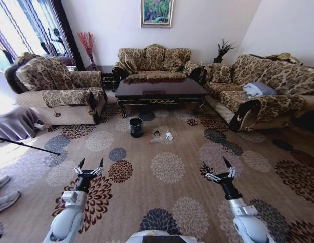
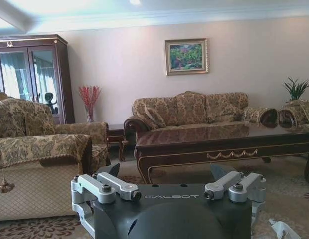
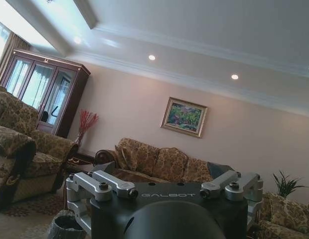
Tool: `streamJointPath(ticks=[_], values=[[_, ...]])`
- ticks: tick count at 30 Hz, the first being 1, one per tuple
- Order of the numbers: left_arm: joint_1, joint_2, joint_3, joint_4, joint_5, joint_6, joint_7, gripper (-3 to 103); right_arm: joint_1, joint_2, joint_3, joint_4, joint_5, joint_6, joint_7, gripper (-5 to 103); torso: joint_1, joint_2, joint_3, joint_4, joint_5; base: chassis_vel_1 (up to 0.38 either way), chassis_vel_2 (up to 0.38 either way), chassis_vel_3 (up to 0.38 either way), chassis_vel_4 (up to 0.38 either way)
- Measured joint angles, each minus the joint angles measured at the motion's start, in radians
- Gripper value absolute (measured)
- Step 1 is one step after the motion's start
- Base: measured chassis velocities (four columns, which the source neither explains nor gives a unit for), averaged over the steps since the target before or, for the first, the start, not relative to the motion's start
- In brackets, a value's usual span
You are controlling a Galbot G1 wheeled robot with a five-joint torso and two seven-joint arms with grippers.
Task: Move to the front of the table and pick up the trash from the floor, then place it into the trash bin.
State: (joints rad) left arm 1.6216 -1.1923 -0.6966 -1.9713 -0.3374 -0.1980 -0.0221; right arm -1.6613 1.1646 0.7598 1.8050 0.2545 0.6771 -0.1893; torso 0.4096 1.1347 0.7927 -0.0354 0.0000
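Observation:
The dark glossy table (image 1: 159, 91) stands ahead in the middle of the room, its long front side (image 2: 224, 144) facing me. On the carpet in front of it lies the trash: a clear bottle (image 1: 157, 140), a crumpled white paper (image 1: 169, 135) and a small dark item (image 1: 156, 133). The black trash bin (image 1: 136, 127) stands just left of them; its bag-lined rim (image 3: 65, 226) appears low in the right wrist view. My left gripper (image 1: 90, 164) and right gripper (image 1: 216, 164) are both held out low, open and empty, well short of the trash.
Patterned sofas flank the table: an armchair (image 1: 61, 91) on the left, a long sofa (image 1: 258, 91) on the right, another (image 1: 153, 62) behind. A black pole (image 1: 25, 145) and a person's shoes (image 1: 2, 195) lie at the left edge. Open carpet (image 1: 167, 167) stretches ahead.

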Motion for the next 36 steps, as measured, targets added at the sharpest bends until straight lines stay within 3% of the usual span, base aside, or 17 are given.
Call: streamJointPath(ticks=[36], values=[[0.017,-0.019,0.010,-0.018,-0.029,0.013,0.003,100,-0.004,0.022,-0.005,0.022,-0.008,-0.014,0.003,100,-0.006,-0.011,-0.004,-0.0001,0.0001,0.000,0.000,0.000,0.000]])
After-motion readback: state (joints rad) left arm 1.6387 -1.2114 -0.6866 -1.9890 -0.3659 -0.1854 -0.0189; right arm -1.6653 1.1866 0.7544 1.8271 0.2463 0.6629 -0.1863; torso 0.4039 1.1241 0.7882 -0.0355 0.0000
